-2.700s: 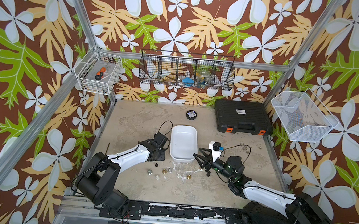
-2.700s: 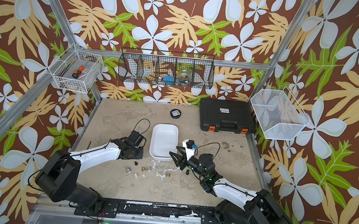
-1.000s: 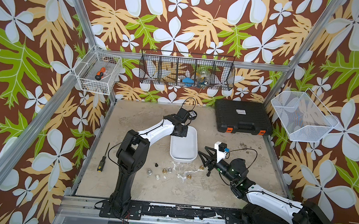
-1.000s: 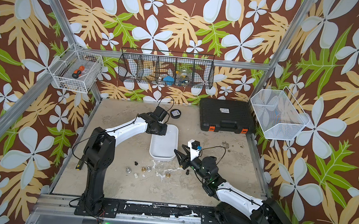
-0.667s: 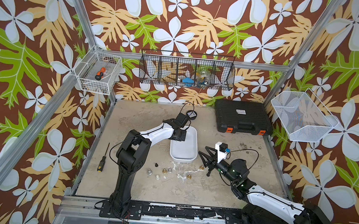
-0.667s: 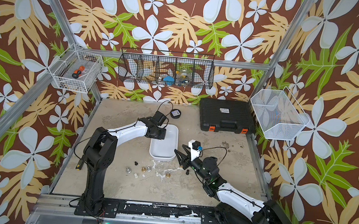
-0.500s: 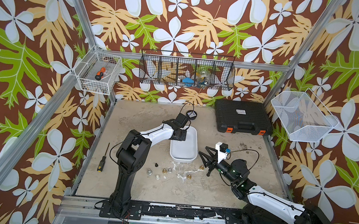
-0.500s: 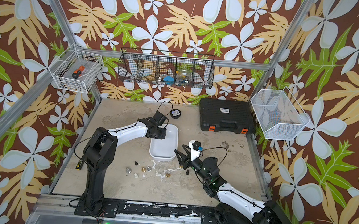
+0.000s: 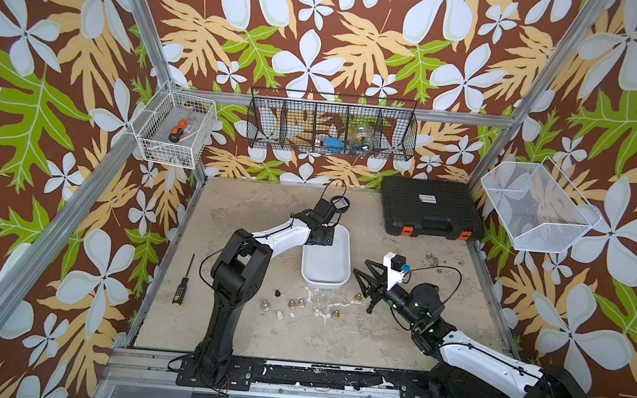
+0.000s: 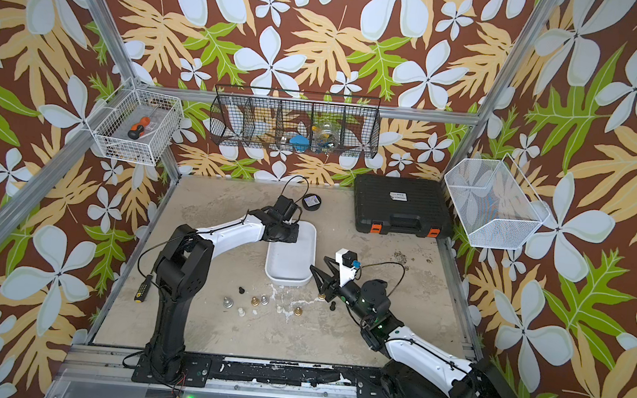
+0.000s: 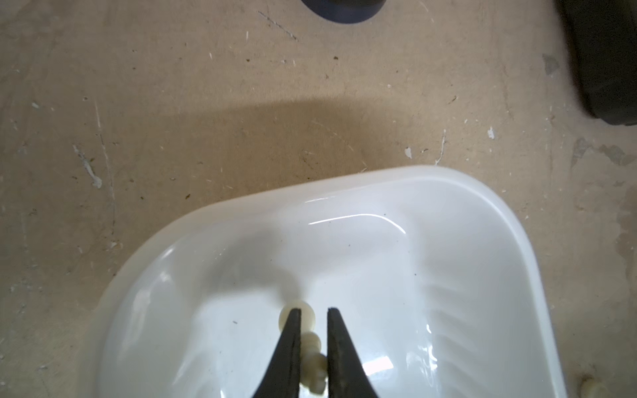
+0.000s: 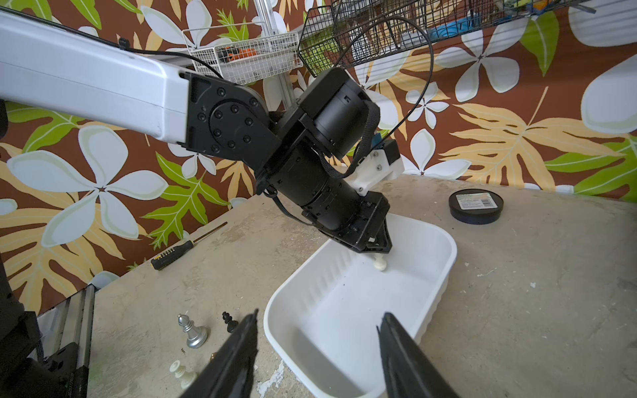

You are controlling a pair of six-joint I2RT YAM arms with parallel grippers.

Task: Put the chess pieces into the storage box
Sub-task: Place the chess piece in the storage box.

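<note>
The white storage box (image 9: 322, 284) (image 10: 288, 279) stands mid-table. My left gripper (image 9: 327, 240) (image 11: 313, 312) is shut on a cream-white chess piece (image 11: 312, 344) (image 12: 380, 263), which hangs just above the box floor at the far end. Several more chess pieces stand on the table in front of the box, among them a black one (image 9: 277, 292), a silver one (image 9: 264, 305) (image 12: 193, 332), a gold one (image 9: 335, 314) and a cream one (image 12: 181, 372). My right gripper (image 9: 362, 266) (image 12: 320, 313) is open and holds nothing, well above the table by the box's near right corner.
A black round puck (image 9: 339, 202) (image 12: 475, 206) lies behind the box. A black hard case (image 9: 431, 209) sits at the back right. A screwdriver (image 9: 182, 286) lies near the table's left edge. Wire baskets (image 9: 332, 125) hang on the walls.
The left arm has swung from the table left of the box to the box's far end. The right gripper has barely moved.
</note>
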